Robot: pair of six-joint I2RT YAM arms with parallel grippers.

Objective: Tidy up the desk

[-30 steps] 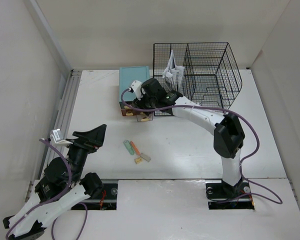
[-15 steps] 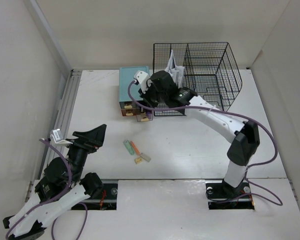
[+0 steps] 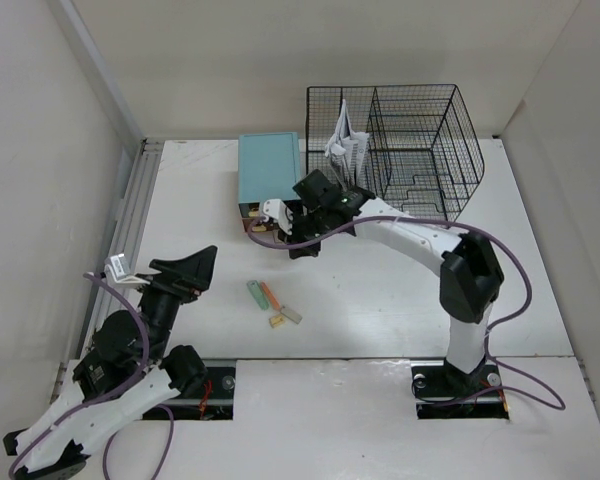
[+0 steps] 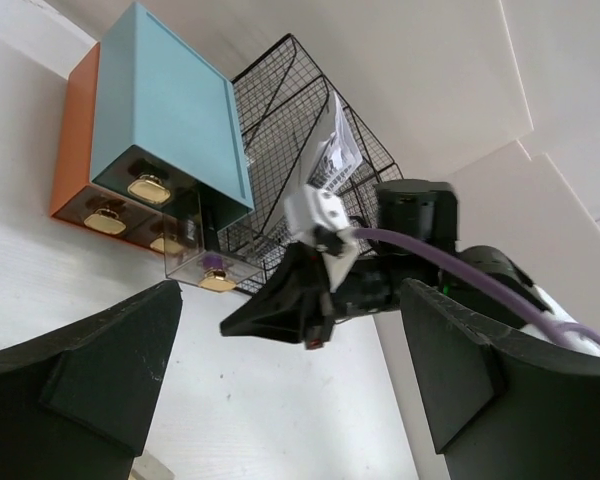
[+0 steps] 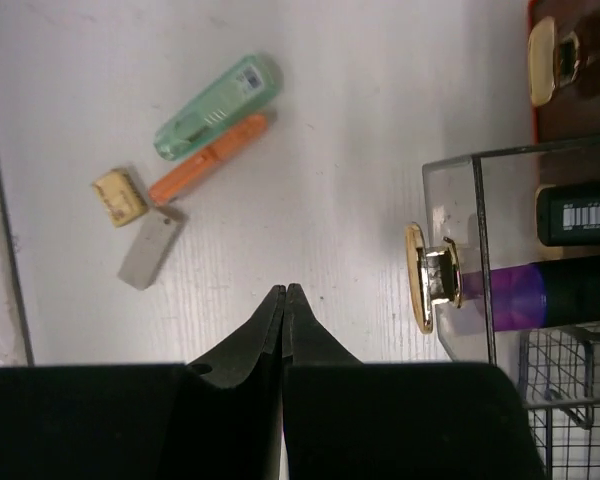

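I see the desk (image 3: 380,300) spanning the view, four small pieces near its centre (green tube (image 3: 255,292), orange marker (image 3: 269,296), tan eraser (image 3: 277,321), grey block (image 3: 292,315)), one teal drawer box (image 3: 270,170) at 12 o'clock, one wire rack (image 3: 410,140) at 1, right gripper (image 5: 284,290) pinched shut, empty, left gripper (image 3: 185,272) spread wide, empty.

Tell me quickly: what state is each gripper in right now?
Left gripper: open, holding nothing.
Right gripper: closed, holding nothing.

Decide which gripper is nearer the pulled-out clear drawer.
Right. The right gripper hangs just in front of the clear drawer, jaws shut; the left gripper sits far off over the left side of the desk.
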